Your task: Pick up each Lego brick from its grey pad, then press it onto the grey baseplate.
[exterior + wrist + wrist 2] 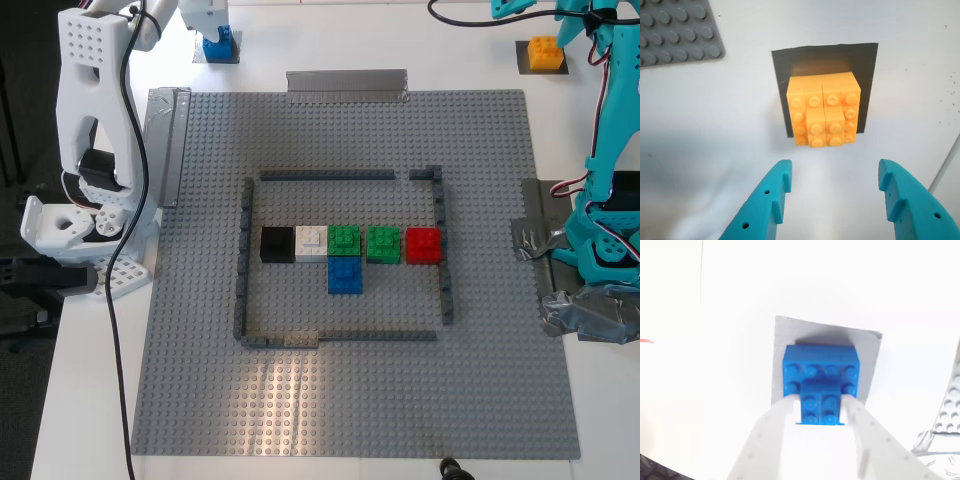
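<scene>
The orange-yellow brick sits on its dark grey pad, at the exterior view's top right. My first gripper, teal, is open just short of it, fingers apart and touching nothing. The blue brick sits on the lighter grey pad, at the exterior view's top left. My second gripper, white, is closed against the sides of the brick's raised top part. The grey baseplate fills the middle.
Inside the dark-grey frame stand a black, a white, two green, a red and another blue brick. Silver tape strips edge the plate. Arm bases stand at either side.
</scene>
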You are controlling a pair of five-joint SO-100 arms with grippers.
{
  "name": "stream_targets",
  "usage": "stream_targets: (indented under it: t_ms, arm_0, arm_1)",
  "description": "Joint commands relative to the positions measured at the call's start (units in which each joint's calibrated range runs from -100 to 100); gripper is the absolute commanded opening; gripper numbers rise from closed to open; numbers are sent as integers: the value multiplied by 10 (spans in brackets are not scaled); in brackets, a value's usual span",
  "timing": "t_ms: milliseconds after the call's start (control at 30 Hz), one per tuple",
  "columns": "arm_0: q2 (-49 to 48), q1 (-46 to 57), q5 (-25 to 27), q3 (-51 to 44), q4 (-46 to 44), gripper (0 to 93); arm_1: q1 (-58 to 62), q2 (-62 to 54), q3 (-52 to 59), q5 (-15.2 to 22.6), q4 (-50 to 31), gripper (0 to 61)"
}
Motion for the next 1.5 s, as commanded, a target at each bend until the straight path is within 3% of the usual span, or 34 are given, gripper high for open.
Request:
stream_targets:
  t_ms: [0,200,533,1067,1200,1467]
  arm_0:
    - [6,3,4,-16,6,193]
    - [26,4,4,-16,6,192]
    - [25,-2,4,-17,6,192]
    - [26,-24,3,-17,1,191]
    - [28,-20,4,-17,1,191]
    - [28,-20,4,-17,0,191]
  arm_1:
    - [3,-15,-40,3,-2,61]
    - [10,-53,-45,5,-1,4]
    - [33,-171,-24,-10,65,2]
    - [106,-419,228,-19,68,2]
    - [147,-486,309,-42,82,2]
    - [303,-583,451,-123,106,2]
